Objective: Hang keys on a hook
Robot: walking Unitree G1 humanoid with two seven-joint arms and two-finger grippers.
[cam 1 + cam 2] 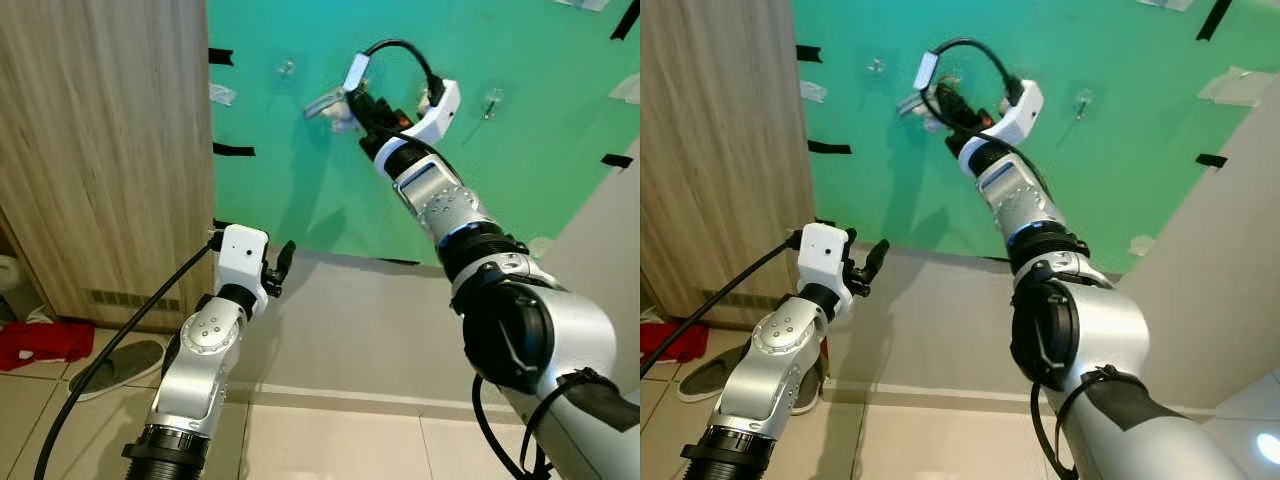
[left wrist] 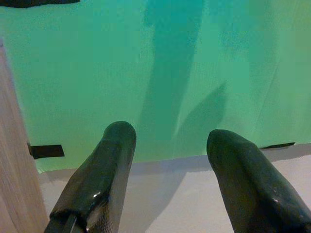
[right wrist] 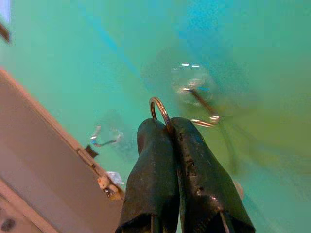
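Observation:
My right gripper (image 3: 167, 127) is raised to the green wall (image 1: 520, 200) and is shut on a metal key ring (image 3: 161, 108) that sticks out past the fingertips. A silver key (image 1: 322, 103) juts out beside the gripper (image 1: 350, 108) in the left eye view. Just beyond the ring, a clear stick-on hook (image 3: 199, 99) with a wire prong sits on the wall, a short gap from the ring. Two more hooks (image 1: 287, 68) (image 1: 492, 100) flank it. My left gripper (image 1: 283, 262) is held low in front of the wall, open and empty (image 2: 167, 141).
A wooden cabinet (image 1: 100, 150) stands at the left against the green wall. Black tape strips (image 1: 232, 150) hold the green sheet. A grey panel (image 1: 370, 330) runs below it. On the tiled floor lie a red cloth (image 1: 40, 340) and a slipper (image 1: 125, 365).

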